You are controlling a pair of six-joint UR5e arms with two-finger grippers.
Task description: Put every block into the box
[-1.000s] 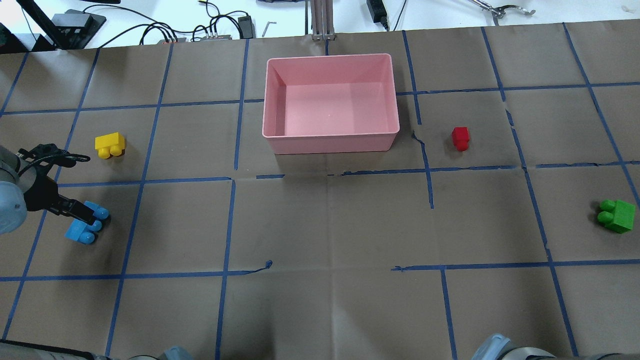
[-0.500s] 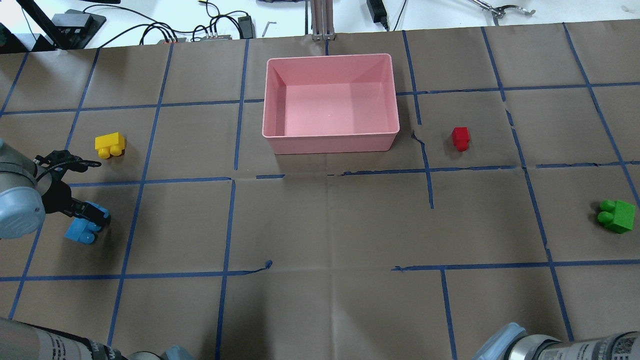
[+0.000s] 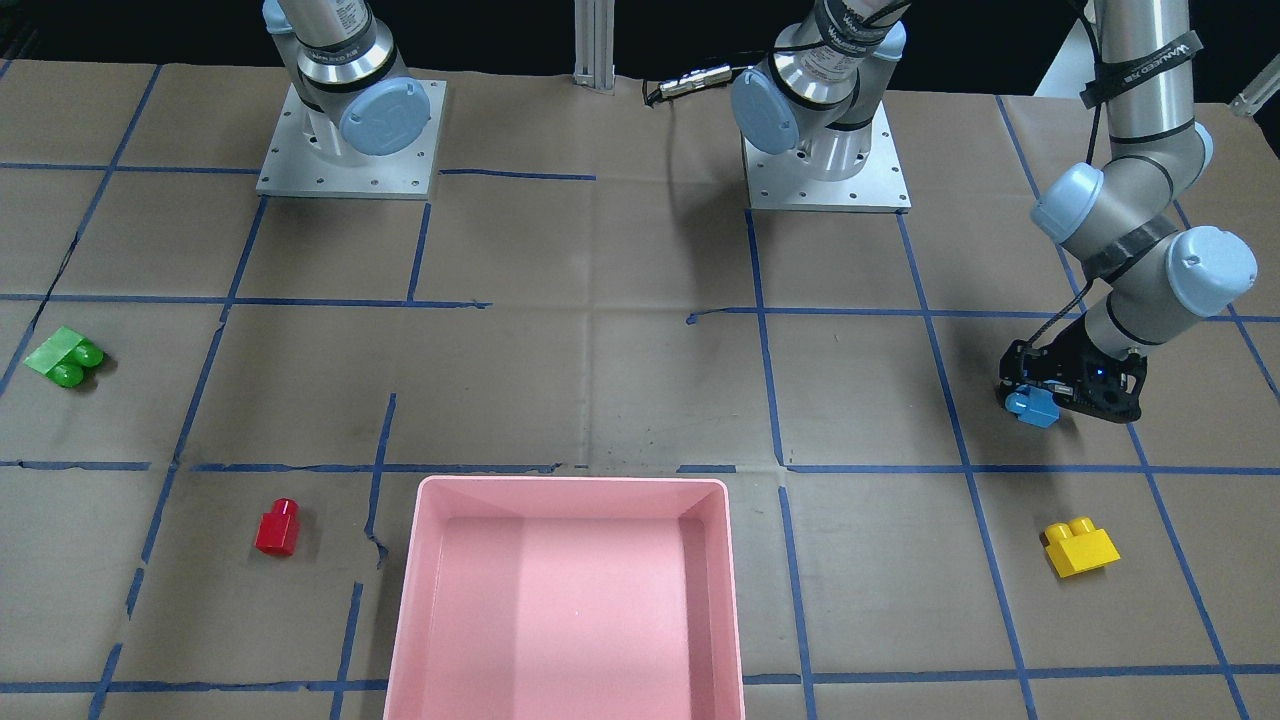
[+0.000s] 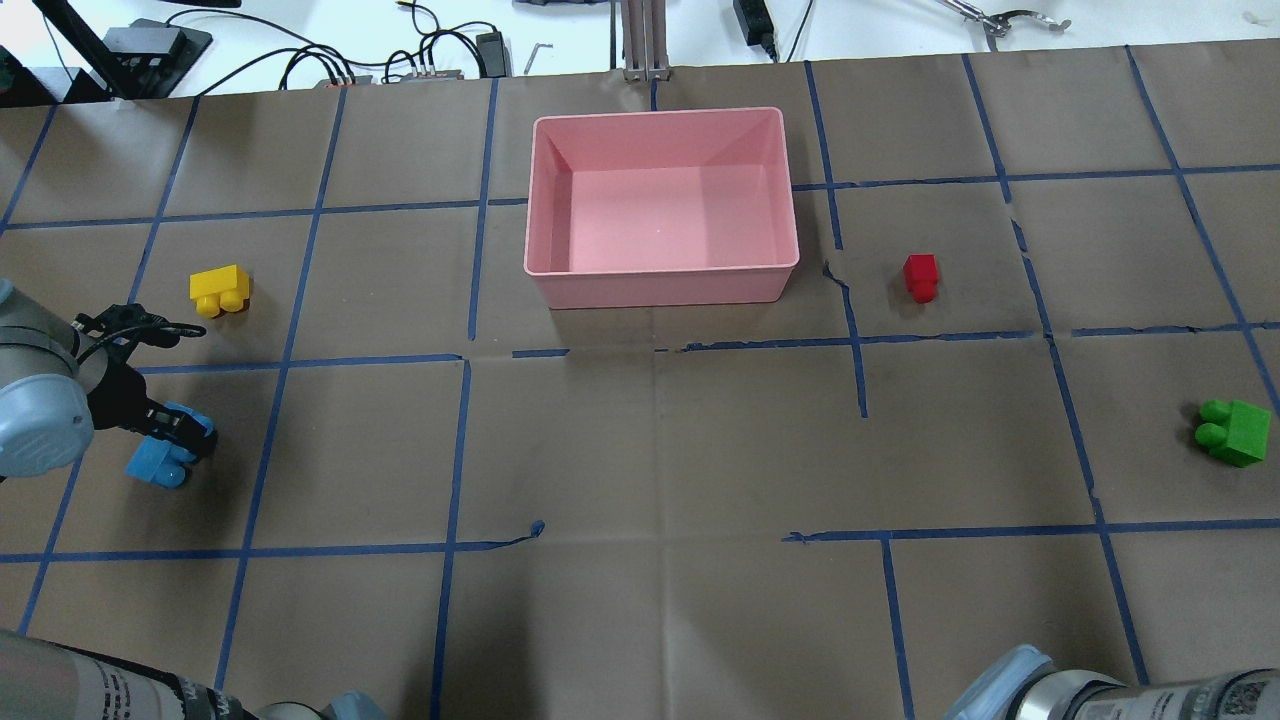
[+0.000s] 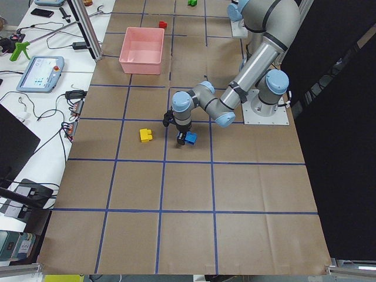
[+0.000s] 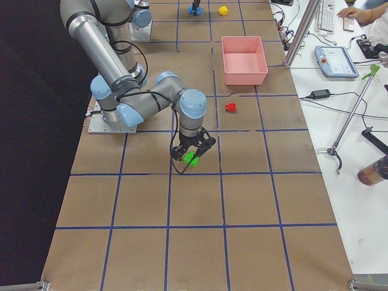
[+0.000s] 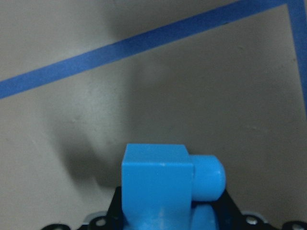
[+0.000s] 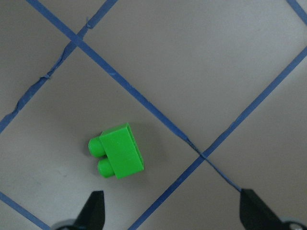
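The left gripper is closing on the long light-blue block, its fingers not yet clamped across one end while the rest of the block juts out past them; the left wrist view shows a squared body with round studs on one side and its shadow on the paper below. Just beyond this gripper, toward the far side of the table, sits the yellow block, close but not touching. From there to the box is a wide run of bare brown paper crossed by blue tape lines, and the box stands well apart, farther out and toward the table's middle. It is pink, smooth, with a rounded rim and upright walls, and nothing lies inside it. The right gripper hangs with its fingers spread wide, and the green block lies on the paper ahead of the gap between them, untouched, turned at an angle to the tape lines, its two studs pointing sideways. The red block rests alone, just off the box's wall on the right gripper's side.
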